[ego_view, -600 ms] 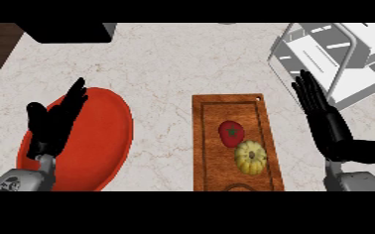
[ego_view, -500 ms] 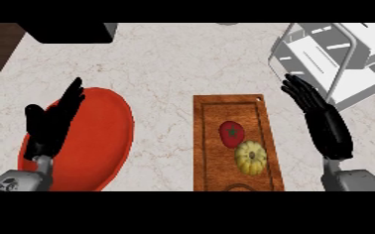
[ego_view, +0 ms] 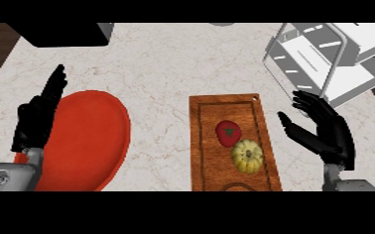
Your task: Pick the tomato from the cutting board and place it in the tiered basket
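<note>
A marble counter (ego_view: 168,69) filled the view from above. A wooden cutting board (ego_view: 202,144) lay lengthwise right of centre. On it sat a red tomato (ego_view: 227,132) with a green stem, and just below it, touching or nearly so, a small yellow squash (ego_view: 247,156).

The robot's right hand (ego_view: 322,131) hovered just beside the board's right edge, level with the tomato but apart from it. Its fingers were spread wide and lightly bent, thumb held apart, and it held nothing. The wire tiered basket (ego_view: 311,62) stood at the upper right, near that hand's fingertips.

The left hand (ego_view: 38,116) rested at the far left, fingers straight and pointing up, over the edge of a large red plate (ego_view: 92,134). It too held nothing.

The tomato had not been lifted, so the pick looked to be at the approach step.

The likeliest trouble was the squash. It sat so close to the tomato that fingers closing from the right or from below could catch it instead, or nudge both. The tomato looked round and smooth, so a grasp landing off-centre could roll it along the board. Later, the basket's thin rim, so near the hand, could snag fingers on the way in.
</note>
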You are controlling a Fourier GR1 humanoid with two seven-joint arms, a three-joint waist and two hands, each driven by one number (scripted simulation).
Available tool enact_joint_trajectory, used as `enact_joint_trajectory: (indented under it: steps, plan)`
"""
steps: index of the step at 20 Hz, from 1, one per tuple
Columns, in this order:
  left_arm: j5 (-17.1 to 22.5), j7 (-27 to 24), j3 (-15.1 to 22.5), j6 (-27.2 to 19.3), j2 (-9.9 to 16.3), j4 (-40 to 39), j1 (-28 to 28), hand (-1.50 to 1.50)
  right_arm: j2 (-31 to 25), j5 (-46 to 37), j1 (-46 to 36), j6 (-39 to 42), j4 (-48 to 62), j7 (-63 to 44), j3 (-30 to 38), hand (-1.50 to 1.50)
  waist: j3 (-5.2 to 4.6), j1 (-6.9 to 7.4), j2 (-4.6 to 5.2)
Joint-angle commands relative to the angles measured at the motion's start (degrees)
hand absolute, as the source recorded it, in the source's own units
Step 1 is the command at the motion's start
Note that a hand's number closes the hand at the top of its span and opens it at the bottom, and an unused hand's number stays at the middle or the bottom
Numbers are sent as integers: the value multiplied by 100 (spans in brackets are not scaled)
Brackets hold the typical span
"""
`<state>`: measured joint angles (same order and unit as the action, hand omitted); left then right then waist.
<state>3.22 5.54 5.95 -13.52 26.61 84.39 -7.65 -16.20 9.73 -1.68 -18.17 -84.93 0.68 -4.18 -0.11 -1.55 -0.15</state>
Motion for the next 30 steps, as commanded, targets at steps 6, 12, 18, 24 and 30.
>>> enact_joint_trajectory:
  steps: [6,12,18,24,30]
  plan:
    - [-127,-149,-96,122,-50,-121,-76,0,-1054,-1253,446,-350,-2097,-2503,-683,-150,-5,103,0]
    - [-383,-102,113,-76,-240,-164,-247,0,-2426,-1000,-194,1461,-2405,-3909,-1054,-150,-12,188,23]
    - [-383,54,150,22,-280,299,31,0,-2283,-801,-1572,2022,-2722,-6026,-1395,-150,3,263,1]
    - [-379,-299,-116,199,-336,-172,-59,0,-1350,-1173,-2636,2097,-1589,-6823,-1770,-150,6,245,21]
    - [-407,-229,-219,229,-369,-247,-163,0,-982,-1129,-2778,2297,-1024,-7157,-2056,-150,5,210,19]
